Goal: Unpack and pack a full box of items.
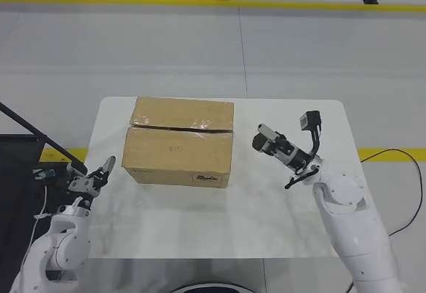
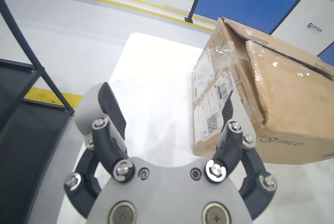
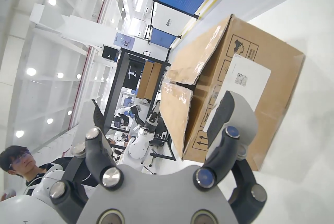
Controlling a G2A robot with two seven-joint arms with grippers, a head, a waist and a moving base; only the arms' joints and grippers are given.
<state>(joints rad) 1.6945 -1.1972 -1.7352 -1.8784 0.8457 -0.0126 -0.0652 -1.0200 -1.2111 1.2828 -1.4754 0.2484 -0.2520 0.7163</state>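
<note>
The left pincer [image 2: 167, 100] and right pincer [image 3: 161, 107] are both gaping wide, empty, flanking the box [image 1: 180, 146], which is sitting shut between them on the counter [image 1: 271, 212]. Unpacking is probably just starting, and the next move calls for prying up a flap [image 1: 182, 113].

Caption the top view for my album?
Brown cardboard box, flaps down, on a white table; left tool and right tool open at either side.
</note>
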